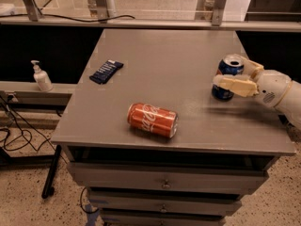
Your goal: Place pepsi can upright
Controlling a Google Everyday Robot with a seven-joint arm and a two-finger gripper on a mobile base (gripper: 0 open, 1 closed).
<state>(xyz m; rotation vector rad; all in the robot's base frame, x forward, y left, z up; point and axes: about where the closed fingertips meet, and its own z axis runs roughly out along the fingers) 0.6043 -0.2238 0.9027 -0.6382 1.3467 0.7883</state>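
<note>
The pepsi can (222, 93), dark blue with a silver top, stands upright near the right edge of the grey table (164, 74). My gripper (242, 76) reaches in from the right and straddles it. One cream finger (233, 85) crosses in front of the can's middle. The other finger (254, 68) sits behind it on the right. The jaws look spread wide, with the front finger just off the can.
An orange-red Coca-Cola can (153, 120) lies on its side near the table's front edge. A flat dark blue packet (106, 71) lies at the left. A soap dispenser (41, 77) stands on a lower shelf to the left. Drawers (164, 182) sit below the tabletop.
</note>
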